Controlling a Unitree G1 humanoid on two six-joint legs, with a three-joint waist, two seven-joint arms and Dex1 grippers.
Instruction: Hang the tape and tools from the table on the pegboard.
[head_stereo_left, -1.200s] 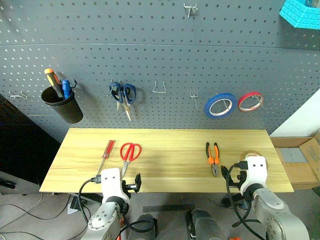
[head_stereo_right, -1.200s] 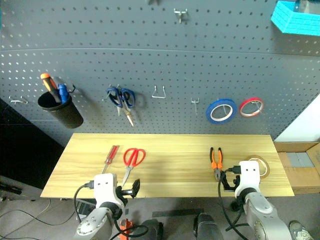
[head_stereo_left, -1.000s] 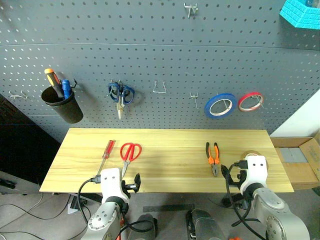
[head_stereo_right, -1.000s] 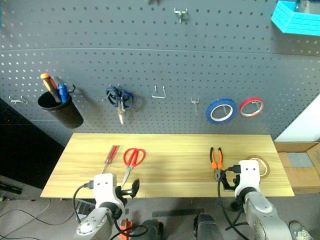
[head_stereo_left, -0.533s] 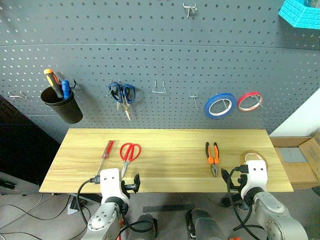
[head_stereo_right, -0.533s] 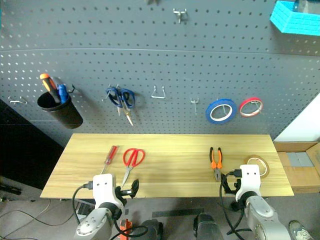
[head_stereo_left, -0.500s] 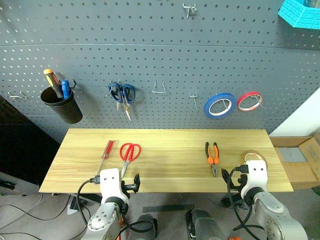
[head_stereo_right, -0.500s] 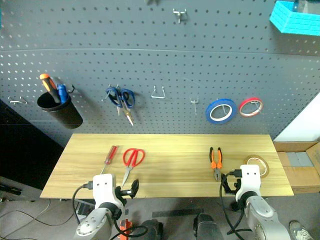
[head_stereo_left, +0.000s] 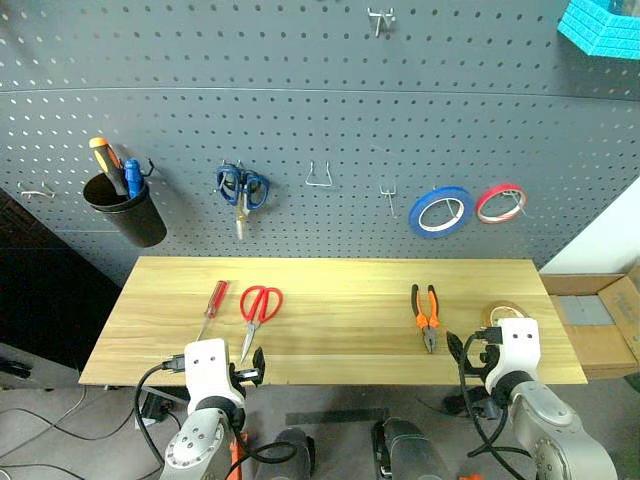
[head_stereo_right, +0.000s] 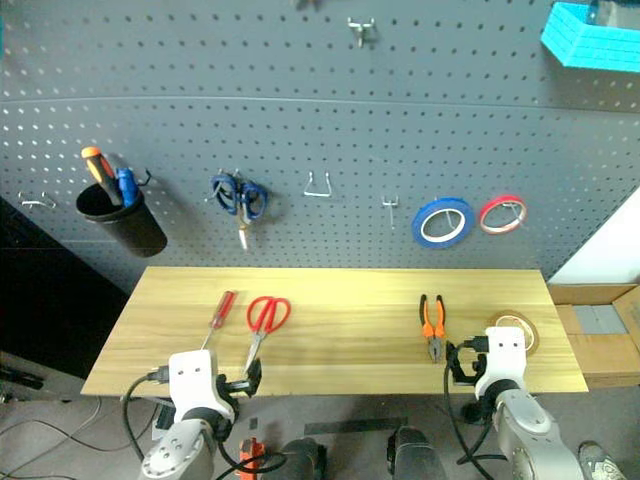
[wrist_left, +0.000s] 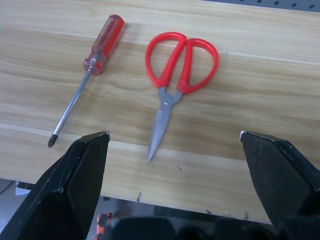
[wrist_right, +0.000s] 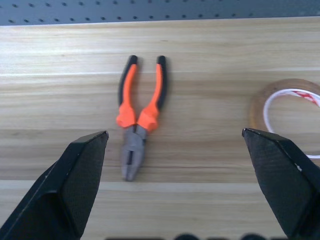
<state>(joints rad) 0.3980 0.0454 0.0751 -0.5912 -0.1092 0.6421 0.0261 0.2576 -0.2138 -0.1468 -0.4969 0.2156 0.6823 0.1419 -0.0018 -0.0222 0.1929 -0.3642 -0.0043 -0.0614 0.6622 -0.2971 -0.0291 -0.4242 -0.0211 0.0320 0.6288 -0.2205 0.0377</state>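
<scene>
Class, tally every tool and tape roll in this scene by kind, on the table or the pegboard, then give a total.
Scissors: 2 (red scissors, blue scissors)
Screwdrivers: 2 (red screwdriver, orange screwdriver)
Pliers: 1
Tape rolls: 3 (tan tape, blue tape, red tape)
Other tools: 1 (blue-handled tool)
Total: 9

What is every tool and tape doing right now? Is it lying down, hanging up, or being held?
Red-handled screwdriver: lying on table.
Red scissors: closed, lying flat.
Pliers: closed, lying flat.
Tan tape: lying flat.
Blue scissors: hanging on pegboard.
Blue tape, red tape: hanging.
Left gripper: open, empty.
Right gripper: open, empty.
</scene>
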